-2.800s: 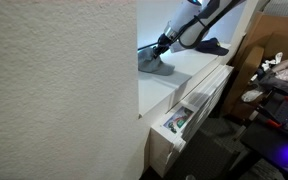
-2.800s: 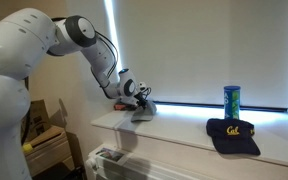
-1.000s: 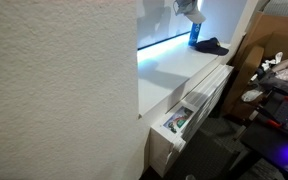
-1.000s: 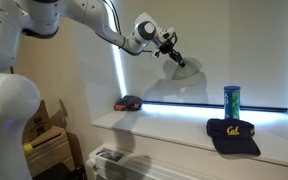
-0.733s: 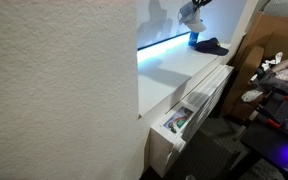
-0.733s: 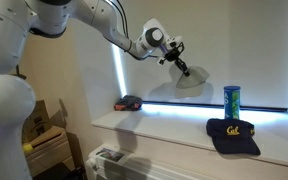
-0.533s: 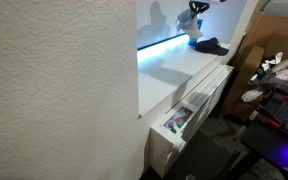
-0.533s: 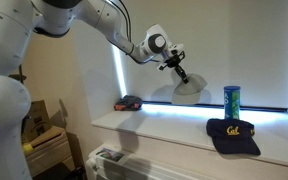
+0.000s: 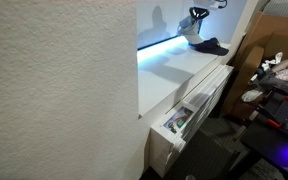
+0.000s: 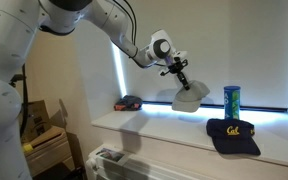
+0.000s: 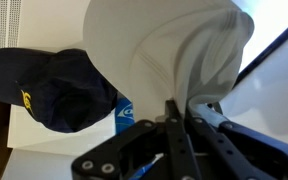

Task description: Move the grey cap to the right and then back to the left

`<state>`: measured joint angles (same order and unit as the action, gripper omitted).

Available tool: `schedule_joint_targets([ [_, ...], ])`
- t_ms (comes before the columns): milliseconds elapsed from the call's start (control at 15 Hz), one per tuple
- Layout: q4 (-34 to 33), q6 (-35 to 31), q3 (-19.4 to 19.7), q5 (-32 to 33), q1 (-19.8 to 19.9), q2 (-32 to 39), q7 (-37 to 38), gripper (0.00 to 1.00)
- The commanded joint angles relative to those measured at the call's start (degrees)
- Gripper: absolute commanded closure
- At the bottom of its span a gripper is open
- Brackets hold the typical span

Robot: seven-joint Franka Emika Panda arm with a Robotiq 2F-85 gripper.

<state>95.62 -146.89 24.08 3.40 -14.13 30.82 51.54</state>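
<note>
The grey cap [image 10: 188,97] hangs in the air above the white ledge [image 10: 174,132], held by my gripper [image 10: 181,78], which is shut on its fabric. It also shows in an exterior view [image 9: 192,30] near the window's far end. In the wrist view the grey cap [image 11: 169,50] fills the top, pinched between the fingers [image 11: 180,103]. It hangs left of the blue bottle [image 10: 231,100] and above-left of the dark navy cap [image 10: 233,134].
A navy cap with yellow lettering [image 11: 49,88] lies on the ledge with the blue bottle [image 11: 121,112] behind it. A small dark object [image 10: 129,103] sits at the ledge's left end. Below the ledge is a white unit [image 9: 189,108] and clutter [image 9: 279,80].
The arm lifted the grey cap from the ledge's left end, carried it high and rightward, and has now lowered it closer to the blue bottle.
</note>
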Motion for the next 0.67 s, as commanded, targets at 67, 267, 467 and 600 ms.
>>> schedule_joint_targets([
  [67, -1.50, 4.39, -3.83, 2.80, 3.53, -0.50, 2.51, 0.64],
  [267, -0.65, 2.06, -4.88, 3.77, 4.38, -0.41, 2.43, 0.69],
  [467, -0.65, 2.05, -5.18, 3.80, 4.60, -0.39, 2.41, 0.58],
  [600, -0.65, 2.05, -5.19, 3.80, 4.60, -0.38, 2.41, 0.58],
])
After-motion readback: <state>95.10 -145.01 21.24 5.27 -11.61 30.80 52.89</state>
